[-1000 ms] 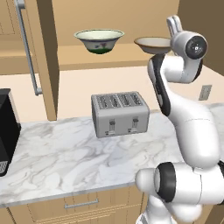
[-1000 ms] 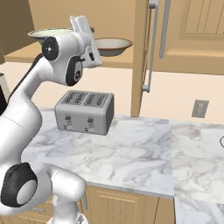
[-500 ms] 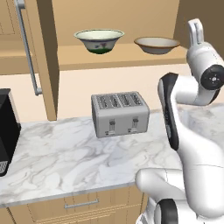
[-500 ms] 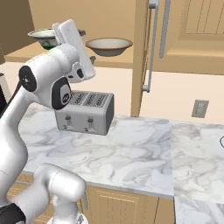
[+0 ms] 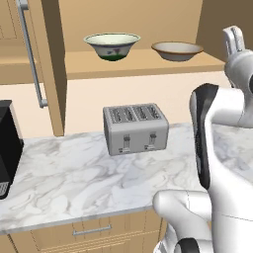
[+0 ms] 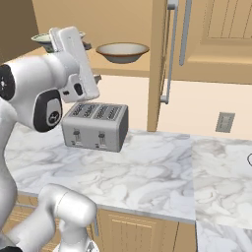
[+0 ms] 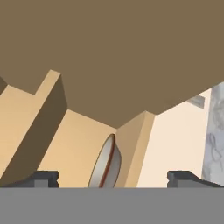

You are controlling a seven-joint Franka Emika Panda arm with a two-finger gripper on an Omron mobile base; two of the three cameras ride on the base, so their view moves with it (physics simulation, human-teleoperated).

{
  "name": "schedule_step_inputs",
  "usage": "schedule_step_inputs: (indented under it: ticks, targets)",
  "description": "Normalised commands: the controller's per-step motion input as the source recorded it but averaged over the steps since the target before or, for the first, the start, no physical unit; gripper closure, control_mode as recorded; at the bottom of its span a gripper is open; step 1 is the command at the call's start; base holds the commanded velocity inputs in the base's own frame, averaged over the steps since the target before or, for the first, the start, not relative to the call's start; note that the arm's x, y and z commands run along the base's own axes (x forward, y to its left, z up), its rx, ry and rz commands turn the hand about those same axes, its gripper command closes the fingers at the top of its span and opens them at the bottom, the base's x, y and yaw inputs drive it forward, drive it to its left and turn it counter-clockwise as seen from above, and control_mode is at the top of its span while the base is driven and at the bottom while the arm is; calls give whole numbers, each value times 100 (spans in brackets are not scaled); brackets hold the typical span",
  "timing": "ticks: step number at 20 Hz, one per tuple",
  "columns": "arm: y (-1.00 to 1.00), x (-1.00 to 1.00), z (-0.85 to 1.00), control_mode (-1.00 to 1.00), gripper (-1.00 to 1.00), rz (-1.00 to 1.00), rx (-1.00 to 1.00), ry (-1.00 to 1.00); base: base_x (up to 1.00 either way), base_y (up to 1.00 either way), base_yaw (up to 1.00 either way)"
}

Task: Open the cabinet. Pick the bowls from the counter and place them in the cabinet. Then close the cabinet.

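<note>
**Q:** Bowls first: where are the two of them?

**A:** Both sit inside the tall light-wood wall cabinet (image 5: 54, 64), on its lower shelf (image 5: 143, 64). The deep cream bowl with a white painted outside and green foot (image 5: 112, 45) stands upright toward the left. The shallower brown-rimmed bowl (image 5: 177, 50) stands to its right, apart from it. In the hand view the brown-rimmed bowl (image 7: 106, 164) appears edge-on, low in the frame, because that camera is rolled.

**Q:** Is the cabinet open?

**A:** Yes. Its two panelled doors are swung out. One long vertical silver bar handle (image 5: 30, 54) shows at the left of the left base view, and another silver bar handle (image 6: 170, 51) shows on the door edge in the right base view.

**Q:** What lies below the shelf?

**A:** A long white-and-grey marbled stone table (image 5: 74, 180) carries a silver four-slot toaster (image 5: 135, 128), which stands under the bowls. A black appliance (image 5: 7, 148) sits at the table's left end; I cannot tell what it is, since the frame cuts it off.

**Q:** And the fingers?

**A:** The fingers (image 7: 43, 178) are spread wide and hold nothing, as the hand view shows, with the brown-rimmed bowl seen between them but farther off. The white arm (image 6: 44, 93) is raised in front of the shelf.
</note>
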Motion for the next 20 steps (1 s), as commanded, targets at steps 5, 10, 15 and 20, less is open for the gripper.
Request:
schedule_step_inputs:
  ticks: [5,10,15,20]
  targets:
    - [-8,-88,9,-100,-100,0,2,11,0,0,0]
    - [-6,-84,-1,-100,-100,0,0,-8,0,0,0]
    - [-10,-62,0,-100,-100,0,1,2,0,0,0]
    - [-19,-36,0,-100,-100,2,9,20,0,0,0]
